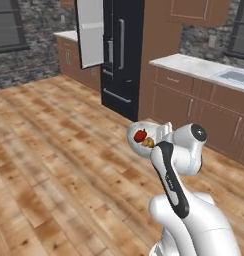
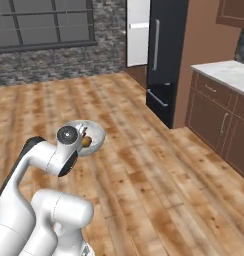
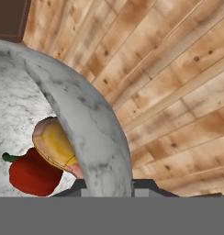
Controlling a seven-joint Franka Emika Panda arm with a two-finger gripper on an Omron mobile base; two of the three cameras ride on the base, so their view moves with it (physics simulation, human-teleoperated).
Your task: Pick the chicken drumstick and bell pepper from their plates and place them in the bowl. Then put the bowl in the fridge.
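Bowl (image 3: 86, 119) holds the pepper (image 3: 33, 172) and drumstick (image 3: 54, 144) (both inside), gripper (image 3: 109, 183) clamped on its rim, I think. Next: carry it into the open fridge (image 1: 119, 55).

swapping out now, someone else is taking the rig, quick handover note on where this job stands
Gripper: shut on the rim of the bowl, carried above the wooden floor.
Bell pepper and chicken drumstick: both lying in the bowl, side by side.
Fridge: ahead across the floor, one door swung open. The bowl is not near it yet.
Done: both foods are in the bowl and the bowl is picked up.
Left: drive up to the fridge, set the bowl on a shelf inside, let go. I'd keep the bowl level on the way, since the food sits loose in it.
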